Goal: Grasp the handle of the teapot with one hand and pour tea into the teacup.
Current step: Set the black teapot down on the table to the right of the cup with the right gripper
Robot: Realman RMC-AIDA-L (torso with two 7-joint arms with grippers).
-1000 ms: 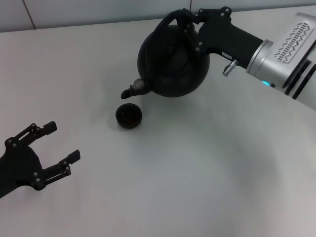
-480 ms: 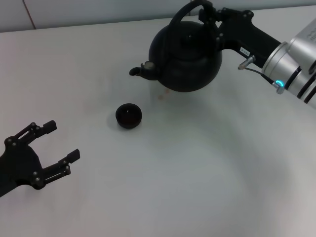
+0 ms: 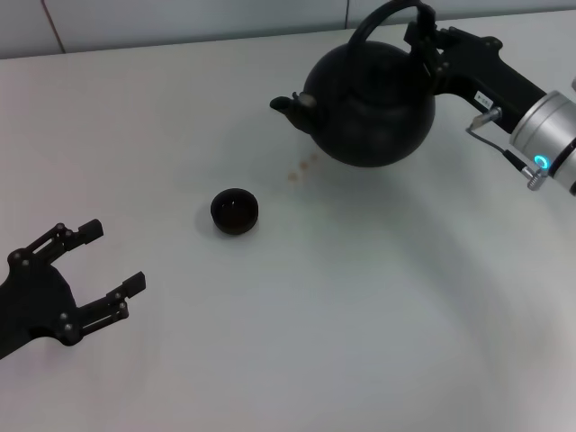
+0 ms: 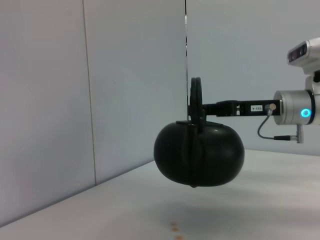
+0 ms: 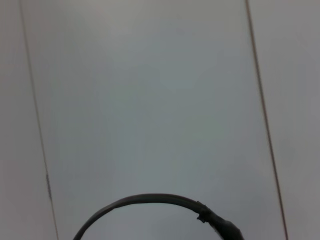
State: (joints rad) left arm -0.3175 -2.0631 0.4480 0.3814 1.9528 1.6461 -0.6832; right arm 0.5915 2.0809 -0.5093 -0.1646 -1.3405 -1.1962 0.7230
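The black teapot point(image 3: 371, 110) hangs upright above the table at the back right, its spout aimed toward my left. My right gripper point(image 3: 425, 34) is shut on the handle point(image 3: 382, 18) where the hoop comes down on its right side. In the left wrist view the teapot point(image 4: 200, 156) floats clear of the table, with the handle point(image 4: 195, 97) gripped from the side. A thin arc of the handle point(image 5: 150, 199) crosses the right wrist view. The small black teacup point(image 3: 235, 211) stands apart, nearer and to the left of the teapot, its inside dark. My left gripper point(image 3: 115, 257) rests open at the near left.
A few reddish-brown drops of tea point(image 3: 301, 167) lie on the white table point(image 3: 342, 306) between teacup and teapot, and those drops point(image 4: 173, 227) also appear in the left wrist view. A pale wall point(image 3: 180, 18) runs along the table's far edge.
The teapot was tilted with its spout down over the teacup; it has swung back upright and moved right and away from the cup. The left arm has stayed still.
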